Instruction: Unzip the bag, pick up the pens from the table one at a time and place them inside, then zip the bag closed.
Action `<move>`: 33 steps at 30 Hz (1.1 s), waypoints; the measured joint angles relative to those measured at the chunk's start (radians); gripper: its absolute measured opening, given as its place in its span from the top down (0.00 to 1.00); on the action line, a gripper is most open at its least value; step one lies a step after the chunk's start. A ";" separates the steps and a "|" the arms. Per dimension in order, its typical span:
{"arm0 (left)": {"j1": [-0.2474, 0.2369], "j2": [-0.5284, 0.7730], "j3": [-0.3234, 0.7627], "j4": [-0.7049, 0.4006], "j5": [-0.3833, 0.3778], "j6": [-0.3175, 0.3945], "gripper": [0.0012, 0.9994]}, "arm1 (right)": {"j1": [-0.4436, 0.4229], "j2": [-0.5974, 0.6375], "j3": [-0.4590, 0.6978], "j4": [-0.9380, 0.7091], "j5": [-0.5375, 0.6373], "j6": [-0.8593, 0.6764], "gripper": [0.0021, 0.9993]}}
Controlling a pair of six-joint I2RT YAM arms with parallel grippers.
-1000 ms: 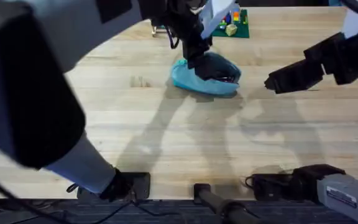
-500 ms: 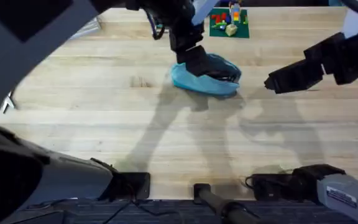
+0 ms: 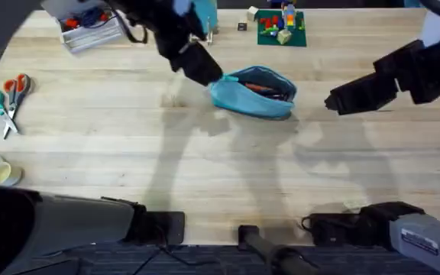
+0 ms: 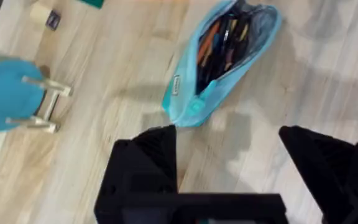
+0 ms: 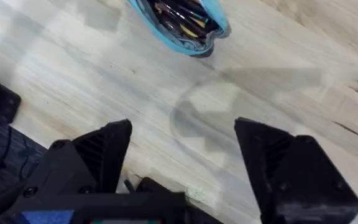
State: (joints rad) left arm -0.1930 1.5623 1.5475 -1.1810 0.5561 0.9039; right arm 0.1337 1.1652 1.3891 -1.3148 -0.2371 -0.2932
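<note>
Overhead view: I see the light blue fabric bag [image 3: 252, 92] unzipped, pens [image 4: 224, 42] inside. Left gripper [image 4: 229, 140] open at its 9 o'clock; right gripper [image 5: 182, 140] open. Next I must zip.

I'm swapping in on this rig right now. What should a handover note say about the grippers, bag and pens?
Left gripper: open, empty, just beside the bag's end.
Right gripper: open, empty, off to the bag's other side.
Bag: unzipped on the table, pens and other pencils inside.
Done: unzipping; no loose pens visible on the table.
Left: zip the bag closed.
</note>
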 joint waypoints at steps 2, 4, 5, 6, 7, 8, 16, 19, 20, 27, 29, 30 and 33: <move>0.043 0.000 0.000 -0.002 0.028 -0.001 0.00 | 0.000 0.000 0.000 0.000 0.000 0.000 0.00; 0.082 0.000 0.000 -0.001 0.046 -0.003 0.00 | 0.000 0.000 0.000 0.000 0.000 0.000 0.00; 0.097 0.000 0.000 -0.001 0.052 -0.003 0.00 | 0.000 0.000 0.000 0.000 0.000 0.000 0.00; 0.114 0.000 0.000 0.000 0.057 -0.003 0.00 | 0.000 0.000 0.000 0.000 0.000 0.000 0.00; 0.127 0.000 0.000 0.004 0.060 -0.003 0.00 | 0.000 0.000 0.000 0.000 0.000 0.000 0.00; 0.140 0.000 0.000 0.010 0.063 -0.003 0.00 | 0.000 0.000 0.000 0.000 0.000 0.000 0.00; 0.190 0.000 0.000 0.041 0.073 -0.003 0.01 | 0.000 0.000 0.000 0.000 0.000 0.000 0.00; 0.190 0.000 0.000 0.041 0.075 0.000 0.01 | 0.000 0.000 0.000 0.000 0.000 0.000 0.00; 0.190 0.000 0.000 0.039 0.079 0.007 0.01 | 0.000 0.000 0.000 0.000 0.000 0.000 0.00; 0.214 0.000 0.000 -0.060 0.166 0.162 0.01 | 0.000 0.000 0.000 0.000 0.000 0.000 0.00; 0.237 0.000 0.000 -0.074 0.210 0.209 0.01 | 0.000 0.000 0.000 0.000 0.000 0.000 0.00; 0.253 0.000 0.000 -0.080 0.234 0.234 0.01 | 0.000 0.000 0.000 0.000 0.000 0.000 0.00; 0.295 0.000 -0.007 -0.088 0.298 0.290 0.01 | 0.000 0.000 0.000 0.000 0.000 0.000 0.00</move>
State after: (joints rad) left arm 0.1018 1.5623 1.5403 -1.2690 0.8542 1.1936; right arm 0.1337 1.1653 1.3891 -1.3148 -0.2372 -0.2932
